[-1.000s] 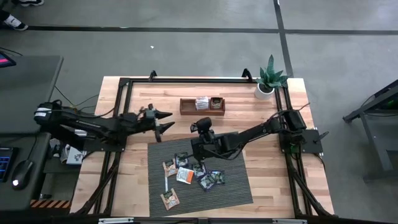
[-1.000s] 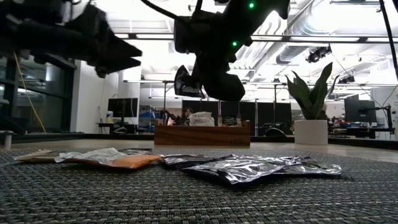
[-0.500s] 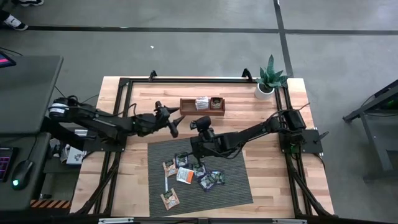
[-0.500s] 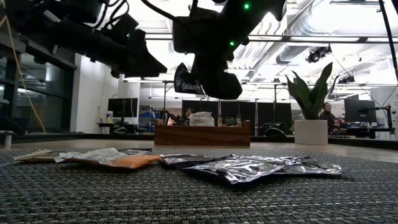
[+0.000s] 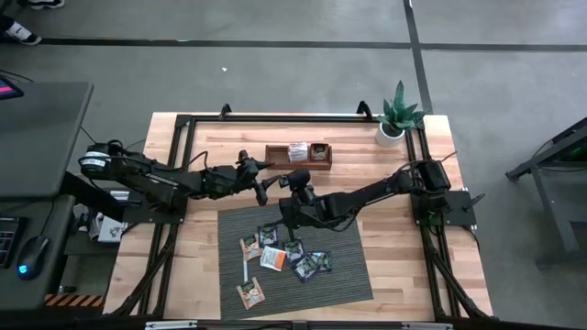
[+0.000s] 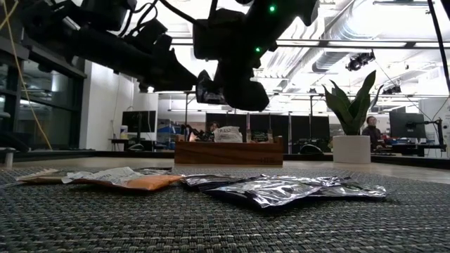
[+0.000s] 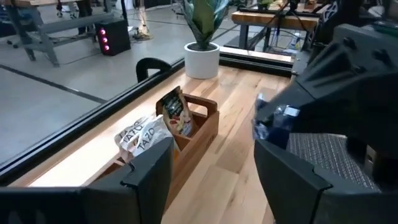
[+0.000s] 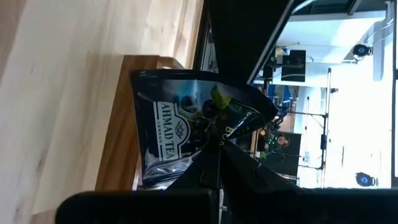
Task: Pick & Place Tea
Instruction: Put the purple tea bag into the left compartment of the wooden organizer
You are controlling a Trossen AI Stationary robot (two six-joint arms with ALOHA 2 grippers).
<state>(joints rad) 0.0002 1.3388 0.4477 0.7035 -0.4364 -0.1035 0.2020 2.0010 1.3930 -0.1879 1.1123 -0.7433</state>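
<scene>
Several tea sachets lie flat on the dark mat; in the low view they show as silver and orange packets. My right gripper hangs above the mat's far edge, shut on a dark sachet, which also shows in the low view. My left gripper is open and level just to its left, with nothing between its fingers. It faces the wooden box. My right gripper pinches the dark sachet by one edge between its two shut fingers. The fingers point toward the far side, slanting a little down. The sachet stands out past the fingertips, lifted clear of the mat.
The wooden box stands beyond the mat near the far edge, with a few sachets upright in it. A potted plant stands at the far right corner. A black frame borders the tabletop. A person shows far off in the room.
My left gripper has moved toward the table's right edge, up close to my right gripper, and has stayed open. The dark sachet stays lifted in my right gripper.
</scene>
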